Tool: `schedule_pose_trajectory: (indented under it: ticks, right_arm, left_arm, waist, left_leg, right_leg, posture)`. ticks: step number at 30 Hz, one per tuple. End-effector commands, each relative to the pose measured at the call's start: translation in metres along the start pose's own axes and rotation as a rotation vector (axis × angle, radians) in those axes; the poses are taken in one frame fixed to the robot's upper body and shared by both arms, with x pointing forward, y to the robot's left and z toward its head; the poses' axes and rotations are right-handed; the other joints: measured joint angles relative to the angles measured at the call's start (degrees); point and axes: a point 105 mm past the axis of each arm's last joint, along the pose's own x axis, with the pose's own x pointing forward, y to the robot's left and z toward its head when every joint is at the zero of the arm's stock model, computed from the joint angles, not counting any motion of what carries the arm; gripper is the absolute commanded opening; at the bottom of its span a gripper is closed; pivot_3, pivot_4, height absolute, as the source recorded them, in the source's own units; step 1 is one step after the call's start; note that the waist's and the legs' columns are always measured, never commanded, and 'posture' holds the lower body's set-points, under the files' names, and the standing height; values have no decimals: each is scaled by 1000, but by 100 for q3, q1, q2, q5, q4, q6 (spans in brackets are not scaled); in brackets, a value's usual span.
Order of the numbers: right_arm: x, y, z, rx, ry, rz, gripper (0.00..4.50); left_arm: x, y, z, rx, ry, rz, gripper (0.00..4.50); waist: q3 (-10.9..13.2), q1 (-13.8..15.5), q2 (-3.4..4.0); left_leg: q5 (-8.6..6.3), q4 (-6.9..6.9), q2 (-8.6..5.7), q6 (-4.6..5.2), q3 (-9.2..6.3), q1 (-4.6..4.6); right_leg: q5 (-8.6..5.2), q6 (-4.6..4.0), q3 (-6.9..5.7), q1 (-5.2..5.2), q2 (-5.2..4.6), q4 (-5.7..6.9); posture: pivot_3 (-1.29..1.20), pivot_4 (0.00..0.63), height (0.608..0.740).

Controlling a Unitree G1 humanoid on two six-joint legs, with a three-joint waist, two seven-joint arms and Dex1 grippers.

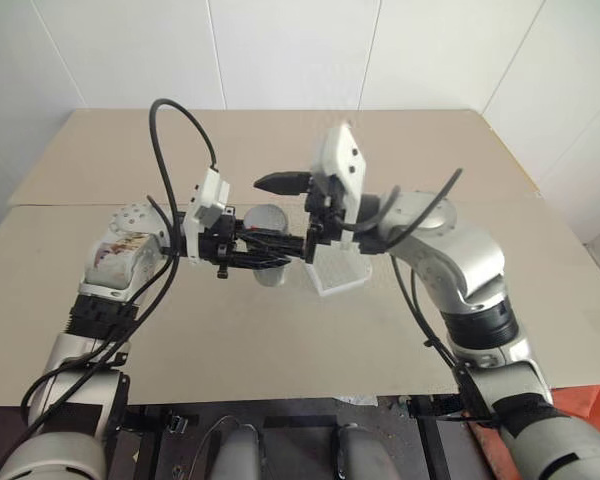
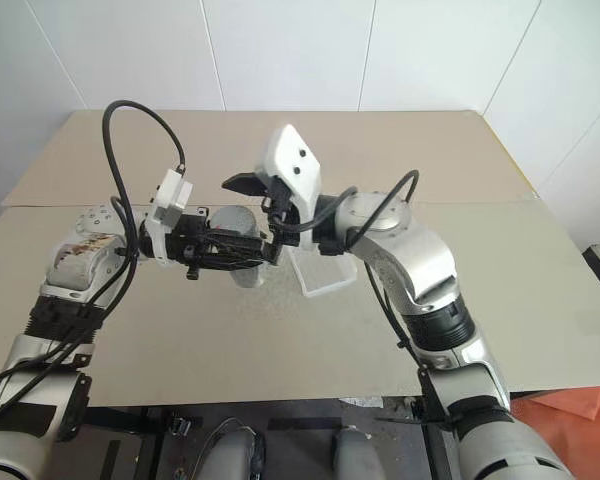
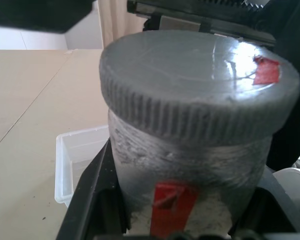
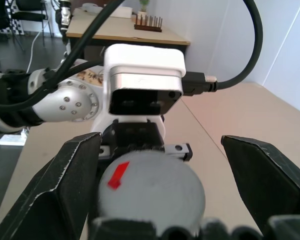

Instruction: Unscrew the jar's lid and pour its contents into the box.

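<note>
Unscrewing step, lid (image 3: 197, 95) still on. Left gripper (image 1: 255, 250) clamps jar (image 3: 190, 165) body, held just beside the box (image 3: 72, 160) (above table). Right gripper (image 4: 160, 185) spread wide, straddling lid, gripping nothing. Next: close on lid, twist

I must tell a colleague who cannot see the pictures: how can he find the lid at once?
Look above the middle of the beige table, where the two arms meet. The left gripper holds the jar there. The lid is the round grey cap on that jar, with a ribbed edge and a small red mark on top.
</note>
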Motion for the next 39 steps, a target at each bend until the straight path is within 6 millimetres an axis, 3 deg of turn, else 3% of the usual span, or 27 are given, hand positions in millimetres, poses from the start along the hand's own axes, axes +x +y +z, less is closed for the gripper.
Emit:
schedule_pose_trajectory:
  ticks: [1,7,26,33,39]
  right_arm:
    - [6,-4,8,-33,-2,-23,4469]
    - [2,-15,2,-26,15,-58,4469]
    - [-58,-45,-5,-40,56,-175,4469]
    - [-67,-30,1,-59,38,-128,4469]
    - [-52,-8,13,-66,-18,-45,4469]
  left_arm:
    - [-3,1,14,56,-20,4,1931]
    - [-7,0,15,61,-21,16,1931]
    - [-24,-9,13,51,-13,31,1931]
    - [-21,-7,9,40,-12,43,1931]
    - [-13,-1,8,38,-23,44,1931]
  waist:
    - [0,-7,0]
    - [0,-13,0]
    - [0,0,0]
    - [0,-23,0]
    - [0,-22,0]
  left_leg:
    - [0,0,0,0,0,0]
    - [0,-1,1,0,0,0]
    - [0,-1,-1,0,0,1]
    - [0,-2,1,1,0,2]
    - [0,-1,1,1,0,3]
  right_leg:
    - [0,0,0,0,0,0]
    - [0,0,0,-1,2,0]
    - [0,0,-3,1,-2,-10]
    - [0,0,1,-1,2,-9]
    - [0,0,1,1,1,-10]
  posture:
    - [0,150,740]
    - [0,150,740]
    - [0,150,740]
    - [0,150,740]
    - [0,150,740]
